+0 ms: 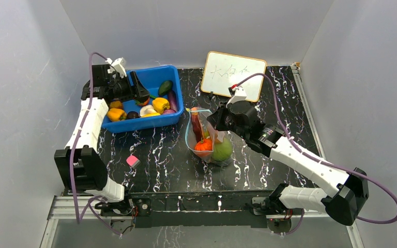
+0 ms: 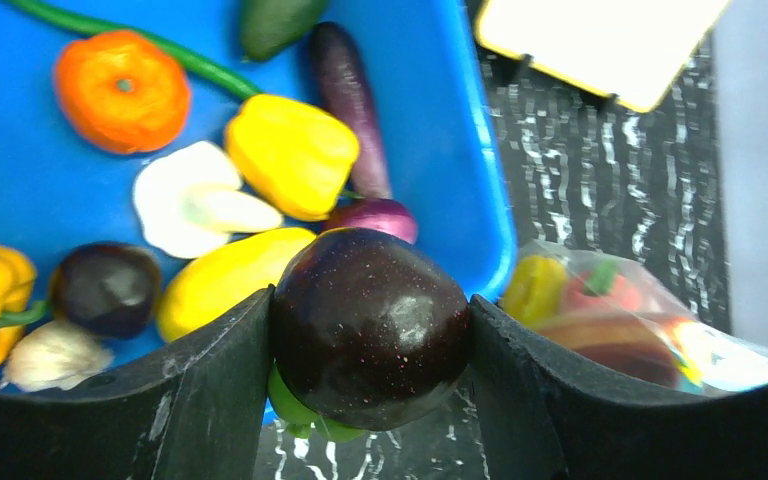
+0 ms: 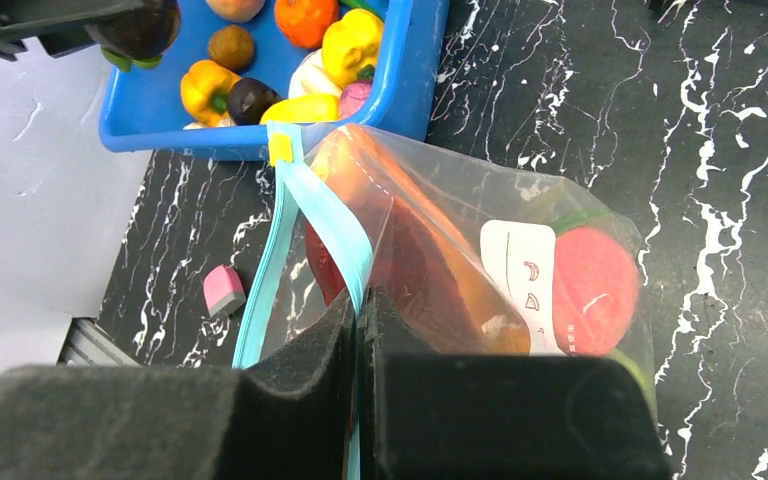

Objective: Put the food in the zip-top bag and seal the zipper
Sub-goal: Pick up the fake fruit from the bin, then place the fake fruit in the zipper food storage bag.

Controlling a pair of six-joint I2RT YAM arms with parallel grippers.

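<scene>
The left gripper (image 2: 370, 305) has its jaws spread around a dark purple plum (image 2: 365, 350), with one finger pressed to each flank at the widest part. The toy looks like hard, glossy plastic, light and round. I judge it likely to squirt out if squeezed off-centre, so a hold across the middle suits it. It hangs over the edge of the blue bin (image 2: 485, 170), where yellow peppers, an orange fruit and other pieces lie. The bag is close beside it to the right.

The right gripper (image 3: 358, 312) has its jaws pressed together on the zipper (image 3: 312, 215), pinching what looks like one lip of the zip-top bag (image 3: 460, 215) and holding the mouth up. The film is thin, limp and crinkly, and would likely sag shut if released. The teal strip is the stiffer part and the sensible place to grip. Inside lie an orange-and-red slice (image 3: 410, 265), a red piece (image 3: 595, 290) and a green round fruit (image 1: 223, 150).
</scene>
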